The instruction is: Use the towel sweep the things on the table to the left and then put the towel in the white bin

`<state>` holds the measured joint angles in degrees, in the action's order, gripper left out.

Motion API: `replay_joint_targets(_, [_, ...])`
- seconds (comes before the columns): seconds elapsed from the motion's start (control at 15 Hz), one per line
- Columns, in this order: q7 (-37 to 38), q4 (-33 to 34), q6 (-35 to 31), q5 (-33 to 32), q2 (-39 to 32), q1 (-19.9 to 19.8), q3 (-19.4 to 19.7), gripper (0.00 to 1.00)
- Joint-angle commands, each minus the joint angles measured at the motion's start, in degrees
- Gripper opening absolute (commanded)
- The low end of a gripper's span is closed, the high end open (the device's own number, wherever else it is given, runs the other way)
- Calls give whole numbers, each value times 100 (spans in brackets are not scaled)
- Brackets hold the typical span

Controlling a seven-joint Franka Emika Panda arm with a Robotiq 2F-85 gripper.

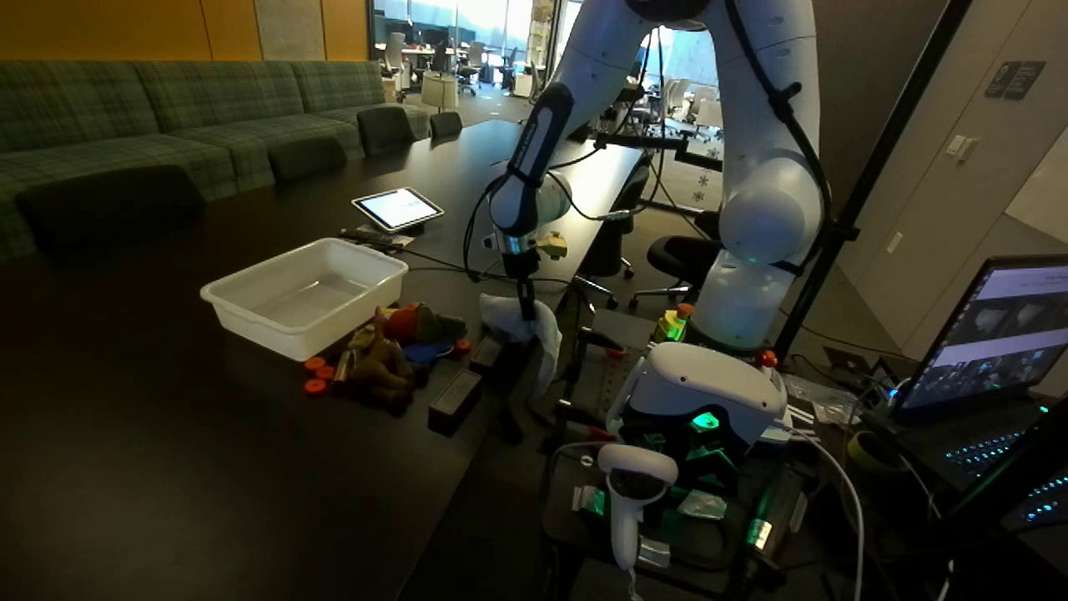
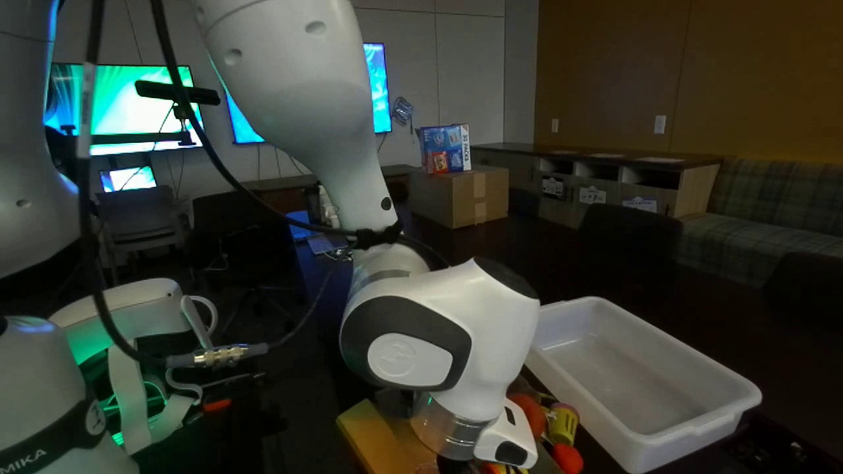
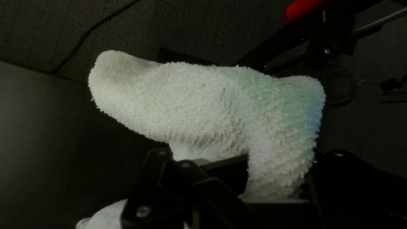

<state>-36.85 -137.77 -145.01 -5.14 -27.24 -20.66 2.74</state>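
The black two-fingered end effector [image 1: 526, 309] pinches a white, fluffy cloth towel [image 3: 203, 105]; the folds partly hide the grip. In an exterior view the towel hangs bunched at the right edge of the dark surface [image 1: 250, 467], one end drooping; whether it touches the surface cannot be told. In the wrist view, grey carpeted floor [image 3: 143, 35] shows beyond the towel. Just left of the towel lie two dark rectangular blocks [image 1: 455, 399], the far one right beside the cloth. Farther left lies a brown plush toy [image 1: 384, 371], with small round orange-red discs [image 1: 315, 386] at its left. A rounded red object [image 1: 402, 322] and a dark green one [image 1: 440, 326] lie on the toy's far side, a flat blue piece [image 1: 427, 353] near them. The white rectangular plastic bin [image 1: 313, 296] stands upright, left and far of this group, well apart from the towel. In an exterior view, a yellow patterned cylinder [image 2: 563, 424] sits near the bin's wall. A white-framed tablet [image 1: 399, 209], screen lit, stands tilted beyond the bin.
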Motion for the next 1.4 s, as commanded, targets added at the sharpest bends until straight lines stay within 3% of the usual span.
replay_joint_targets(0.0, [-131, 25, 35, 66, -333, 162, -218, 1])
replay_joint_targets(0.47, [87, 380, 225, 738, -1000, 449, -1246, 1])
replay_joint_targets(0.8, [616, 944, 256, 1260, -1420, 903, -1867, 1])
replay_joint_targets(1.33, [967, 1589, -236, 1668, -1973, 1756, -3044, 1])
